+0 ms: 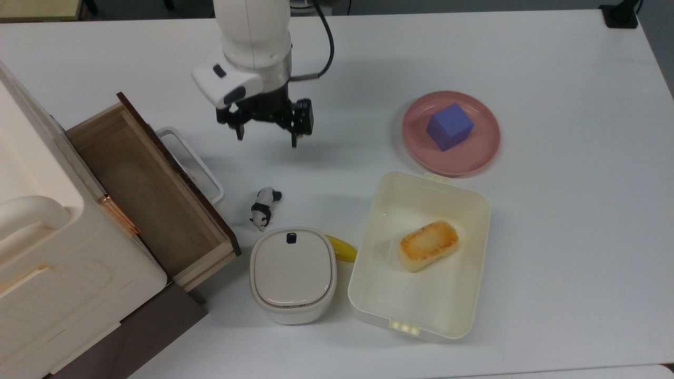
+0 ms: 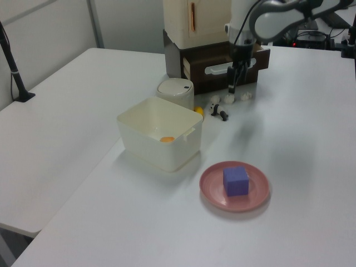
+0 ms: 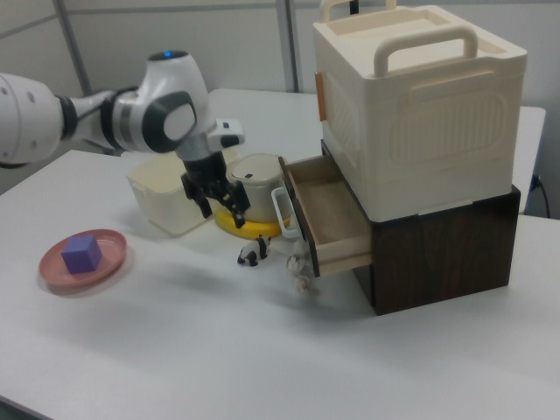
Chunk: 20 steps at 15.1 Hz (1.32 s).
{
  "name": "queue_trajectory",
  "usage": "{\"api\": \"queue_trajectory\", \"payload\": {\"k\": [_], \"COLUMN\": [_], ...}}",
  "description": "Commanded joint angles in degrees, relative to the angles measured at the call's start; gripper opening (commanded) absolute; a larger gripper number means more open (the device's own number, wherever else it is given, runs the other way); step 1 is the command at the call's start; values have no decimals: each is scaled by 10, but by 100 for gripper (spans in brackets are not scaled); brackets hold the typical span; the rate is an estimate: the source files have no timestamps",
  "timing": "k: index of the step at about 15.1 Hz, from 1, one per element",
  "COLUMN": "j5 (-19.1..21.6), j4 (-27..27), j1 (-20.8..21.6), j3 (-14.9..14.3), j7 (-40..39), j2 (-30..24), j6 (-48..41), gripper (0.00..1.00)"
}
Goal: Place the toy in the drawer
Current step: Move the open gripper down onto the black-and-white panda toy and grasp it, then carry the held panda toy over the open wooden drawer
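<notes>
- We see the toy (image 1: 265, 208), a small black-and-white panda, lying on the desk (image 1: 553, 221) just beside the drawer (image 1: 147, 195), between its white handle and the lidded container (image 1: 293, 273).
- Our tool (image 1: 267, 134) hangs above the desk, apart from the toy on the side away from the lidded container, fingers spread wide and holding nothing.
- We judge the toy light, rigid and probably smooth, so it may slip or roll; we would pinch it across the middle of its body.
- The drawer stands pulled out, its wood bottom bare.
- Counting: one toy, one drawer, one lidded container, one banana (image 1: 342, 248), one open tub (image 1: 421, 252) holding one piece of bread (image 1: 427, 245), one pink plate (image 1: 476, 152) bearing one purple cube (image 1: 449, 126).
</notes>
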Motion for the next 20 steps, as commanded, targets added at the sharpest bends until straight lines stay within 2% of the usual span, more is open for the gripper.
{"api": "queue_trajectory", "payload": {"k": [1, 4, 6, 8, 9, 10, 11, 12, 13, 15, 16, 18, 20], "j5": [-34, -56, -78, -98, -104, -104, -104, -104, -102, -101, -100, -80, 16], "j4": [-10, -10, -6, -4, -5, -5, -5, -5, -5, -12, -19, -18, 3], "j1": [14, 14, 14, 15, 15, 14, 15, 15, 18, 26, 28, 35, 35], "j3": [-17, -17, -18, -17, -17, -17, -17, -17, -17, -16, -16, -13, -18], "j7": [20, 67, 114, 160, 168, 168, 168, 169, 170, 163, 152, 81, -20], "j2": [38, 72, 94, 112, 115, 117, 118, 117, 115, 86, 65, 29, 0], "j6": [63, 106, 133, 163, 172, 173, 173, 173, 172, 160, 132, 41, -46], "gripper": [96, 96, 92, 82, 70, 54, 26, 7, 0, 0, 0, 0, 0]}}
